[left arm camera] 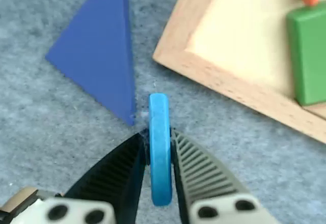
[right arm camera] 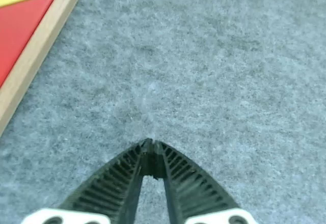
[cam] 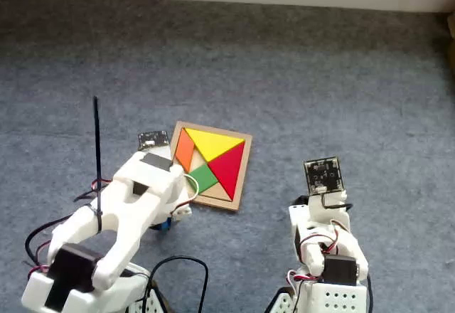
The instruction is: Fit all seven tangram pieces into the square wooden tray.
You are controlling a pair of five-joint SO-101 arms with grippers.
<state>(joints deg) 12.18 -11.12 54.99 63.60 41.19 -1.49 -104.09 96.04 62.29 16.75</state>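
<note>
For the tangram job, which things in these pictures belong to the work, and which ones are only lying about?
Belong: wooden tray; yellow triangle, red triangle, orange piece, green piece inside it; dark blue triangle on the grey carpet; light blue piece in the left gripper.
Lying about: black cables, grey carpet.

The white plastic left arm [cam: 121, 220] and right arm [cam: 328, 252] carry black servo blocks. Black cables [cam: 179, 258] loop by the left arm's base; red wires [cam: 304, 247] thread the right arm. The left hand [left arm camera: 158, 134] and right hand [right arm camera: 151, 143] have black ribbed fingers [right arm camera: 109, 183] on white, screw-holed mounts.
</note>
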